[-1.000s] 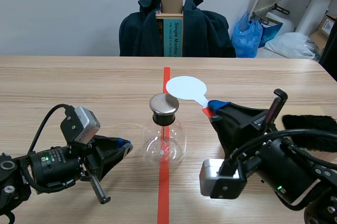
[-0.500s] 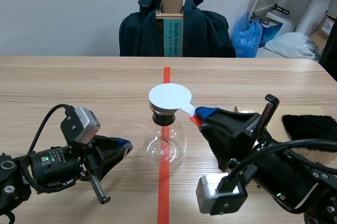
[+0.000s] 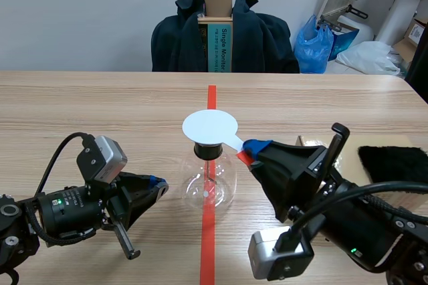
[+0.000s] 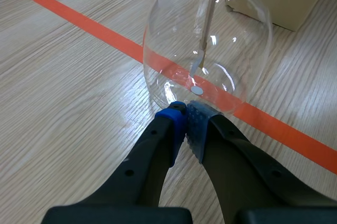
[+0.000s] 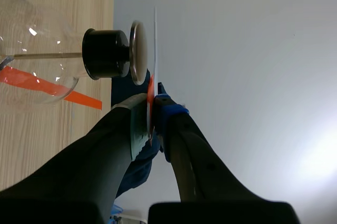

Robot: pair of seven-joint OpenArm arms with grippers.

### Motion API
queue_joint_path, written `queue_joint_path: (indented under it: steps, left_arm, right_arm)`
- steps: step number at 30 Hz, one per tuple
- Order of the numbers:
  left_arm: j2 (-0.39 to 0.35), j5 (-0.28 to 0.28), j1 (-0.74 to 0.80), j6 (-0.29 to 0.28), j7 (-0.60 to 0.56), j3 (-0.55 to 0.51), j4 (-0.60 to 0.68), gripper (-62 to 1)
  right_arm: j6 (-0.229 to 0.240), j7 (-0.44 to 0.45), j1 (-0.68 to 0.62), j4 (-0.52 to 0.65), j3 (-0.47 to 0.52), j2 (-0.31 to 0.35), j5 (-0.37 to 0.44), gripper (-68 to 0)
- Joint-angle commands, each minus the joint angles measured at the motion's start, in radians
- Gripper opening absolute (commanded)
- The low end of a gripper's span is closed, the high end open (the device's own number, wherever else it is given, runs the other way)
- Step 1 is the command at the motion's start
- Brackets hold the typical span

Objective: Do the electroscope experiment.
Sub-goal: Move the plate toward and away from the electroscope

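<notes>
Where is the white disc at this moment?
In the scene view, the white disc hovers just above the metal cap of the glass electroscope, over the red tape line, its handle held in the right claw.

One glass electroscope flask (image 3: 208, 181) out there. One white disc paddle (image 3: 210, 127) just above it. Two grippers flank it, the left gripper (image 3: 159, 183) and the right gripper (image 3: 254, 147). One black cloth (image 3: 394, 161) lies well off to the flask's right.
</notes>
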Motion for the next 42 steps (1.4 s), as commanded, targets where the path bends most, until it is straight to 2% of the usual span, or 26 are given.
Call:
queue_joint_path:
  steps: [1,15,22,28,42]
  left_arm:
    - [-0.001,-0.013,-0.005,0.002,-0.014,-0.005,0.018,-58.2]
    - [-0.001,-0.013,-0.005,0.003,-0.014,-0.005,0.018,-58.2]
    - [-0.001,-0.013,-0.005,0.004,-0.014,-0.005,0.018,-58.2]
    - [-0.001,-0.013,-0.005,0.004,-0.014,-0.005,0.018,-58.2]
    - [-0.001,-0.013,-0.005,0.005,-0.014,-0.005,0.018,-58.2]
  right_arm:
    - [-0.014,-0.02,0.02,0.017,0.006,0.0,0.011,-66.7]
    - [-0.014,-0.348,0.02,0.017,0.008,0.0,-0.024,-66.7]
    - [-0.014,-0.427,0.02,0.017,0.011,0.0,-0.036,-66.7]
    - [-0.014,-0.388,0.02,0.017,0.011,0.0,-0.05,-66.7]
    - [-0.015,-0.101,0.02,0.017,0.011,0.0,-0.067,-66.7]
